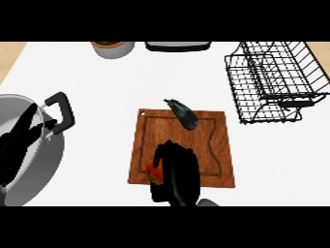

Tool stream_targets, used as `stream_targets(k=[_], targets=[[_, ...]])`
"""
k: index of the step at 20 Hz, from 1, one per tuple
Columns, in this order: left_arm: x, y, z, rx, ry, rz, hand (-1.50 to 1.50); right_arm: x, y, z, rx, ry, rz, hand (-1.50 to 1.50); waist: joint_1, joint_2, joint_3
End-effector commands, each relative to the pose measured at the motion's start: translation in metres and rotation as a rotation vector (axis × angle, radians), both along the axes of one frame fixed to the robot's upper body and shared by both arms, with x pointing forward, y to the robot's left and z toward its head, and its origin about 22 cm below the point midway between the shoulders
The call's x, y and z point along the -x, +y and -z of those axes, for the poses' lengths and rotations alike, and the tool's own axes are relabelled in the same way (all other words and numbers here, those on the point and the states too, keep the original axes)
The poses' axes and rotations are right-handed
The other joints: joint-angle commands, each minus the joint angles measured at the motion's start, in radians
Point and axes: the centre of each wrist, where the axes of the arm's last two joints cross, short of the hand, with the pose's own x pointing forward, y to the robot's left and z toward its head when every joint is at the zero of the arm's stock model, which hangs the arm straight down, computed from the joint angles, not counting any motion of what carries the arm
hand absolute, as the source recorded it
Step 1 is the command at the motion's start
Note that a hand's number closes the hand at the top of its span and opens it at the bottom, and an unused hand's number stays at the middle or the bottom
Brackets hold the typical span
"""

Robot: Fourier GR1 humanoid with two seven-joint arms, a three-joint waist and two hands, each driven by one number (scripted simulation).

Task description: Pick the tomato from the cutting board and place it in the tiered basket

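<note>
A red tomato (153, 172) lies at the near left of the wooden cutting board (217, 145), mostly hidden by my right hand (177, 174). That hand lies over it from the near edge, fingers bent round it, with only the tomato's left side showing beside the thumb. The hand looks closed round the tomato. The black wire tiered basket (275, 82) stands at the far right, apart from the board. My left hand (10, 145) rests open at the left edge, fingers up, over a pot.
A dark eggplant (183, 114) lies across the board's far edge. A large steel pot (42, 160) with a black handle (62, 114) fills the left. At the back stand a small bowl (113, 47) and a dark-rimmed container (177, 46).
</note>
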Motion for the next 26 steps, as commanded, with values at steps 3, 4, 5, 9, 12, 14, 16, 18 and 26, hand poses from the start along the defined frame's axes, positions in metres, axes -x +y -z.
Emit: stream_targets(k=[3, 4, 5, 9, 12, 14, 16, 18, 26], targets=[[0.033, 0.018, 0.037, -0.022, 0.169, -0.102, 0.00, 0.008, 0.019, -0.079, 0.074, -0.181, 0.091, 1.50, -0.013, 0.008, -0.011], [0.036, 0.026, 0.034, -0.012, 0.178, -0.098, 0.00, 0.002, 0.015, -0.091, 0.074, -0.208, 0.128, 1.50, -0.012, 0.011, -0.010], [0.034, 0.020, 0.040, -0.024, 0.172, -0.097, 0.00, 0.011, 0.017, -0.101, 0.053, -0.226, 0.132, 1.50, -0.017, 0.013, -0.011], [0.023, 0.014, 0.039, -0.028, 0.154, -0.076, 0.00, 0.008, 0.012, -0.148, 0.009, -0.272, 0.150, 1.50, -0.004, 0.025, -0.010], [0.026, 0.022, 0.038, -0.023, 0.170, -0.082, 0.00, -0.001, -0.002, -0.174, -0.020, -0.291, 0.169, 1.50, -0.003, 0.028, -0.009], [0.019, 0.026, 0.024, -0.013, 0.148, -0.085, 0.00, -0.009, -0.008, -0.180, -0.018, -0.300, 0.204, 1.50, 0.002, 0.028, -0.008], [0.025, 0.021, 0.028, -0.014, 0.152, -0.074, 0.00, -0.029, -0.018, -0.182, -0.043, -0.329, 0.216, 1.50, 0.013, 0.032, -0.007], [0.035, 0.009, 0.045, -0.005, 0.156, -0.063, 0.00, -0.035, -0.031, -0.196, -0.056, -0.351, 0.219, 1.50, 0.013, 0.033, -0.008], [0.025, 0.019, 0.036, -0.012, 0.142, -0.067, 0.00, -0.102, -0.075, -0.207, 0.023, -0.396, 0.263, 1.50, 0.025, 0.040, -0.007]])
